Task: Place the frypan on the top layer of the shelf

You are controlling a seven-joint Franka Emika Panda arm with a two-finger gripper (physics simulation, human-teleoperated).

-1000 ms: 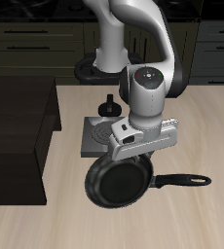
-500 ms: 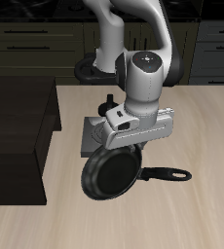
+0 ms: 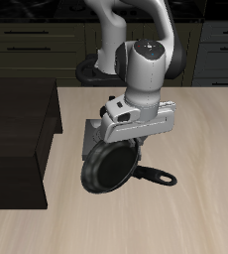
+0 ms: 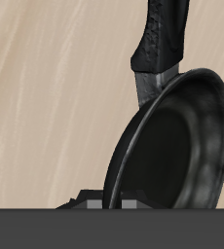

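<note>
Pinching frypan (image 3: pixel 108 170) rim | hand (image 3: pixel 129 149) above | pan tilted, off table

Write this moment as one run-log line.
hand: shut on frypan | frypan: lifted, tilted, above table | shelf: top layer bare | placement: not yet done

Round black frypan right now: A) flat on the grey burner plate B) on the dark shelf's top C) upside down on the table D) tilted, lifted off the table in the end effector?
D: the round black frypan hangs tilted under the end effector, clear of the table.
</note>
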